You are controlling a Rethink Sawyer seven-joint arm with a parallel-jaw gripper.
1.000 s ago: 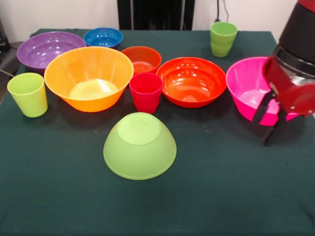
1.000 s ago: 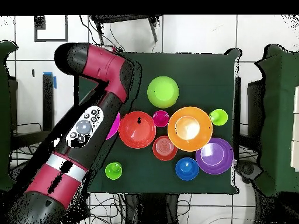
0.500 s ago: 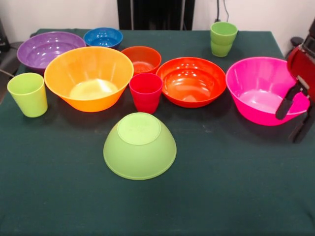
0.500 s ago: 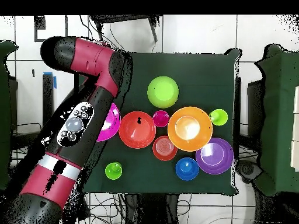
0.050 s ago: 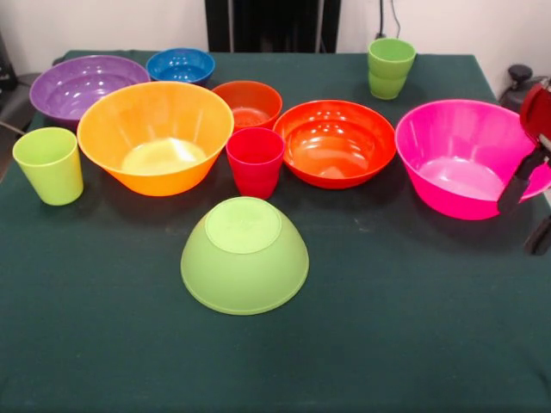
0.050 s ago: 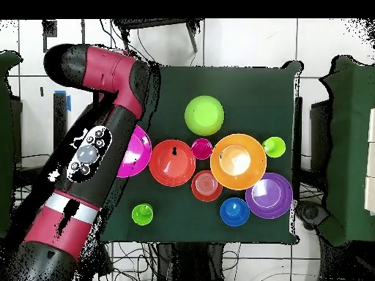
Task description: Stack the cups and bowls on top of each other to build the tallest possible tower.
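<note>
A lime green bowl (image 5: 244,255) (image 6: 204,115) lies rim-down alone at the front. Behind it stand a red-pink cup (image 5: 255,162), a large yellow-orange bowl (image 5: 155,136), an orange bowl (image 5: 336,142) and a large pink bowl (image 5: 461,155) (image 6: 139,150). Further back are the small dark orange (image 5: 247,103), blue (image 5: 180,64) and purple (image 5: 86,84) bowls. Light green cups stand at the left (image 5: 49,165) and at the back (image 5: 391,67). No tower shows; everything stands singly. My gripper (image 5: 529,209) is open at the pink bowl's right rim, holding nothing.
The dark green cloth (image 5: 396,344) covers the table. In the overhead view my arm (image 6: 91,154) crosses the table's left edge and hides part of the pink bowl. Cables and furniture ring the table.
In the front view the arm has swung right, off the pink bowl, until only its fingers and part of its red hand show at the edge. The bowls and cups have not moved.
</note>
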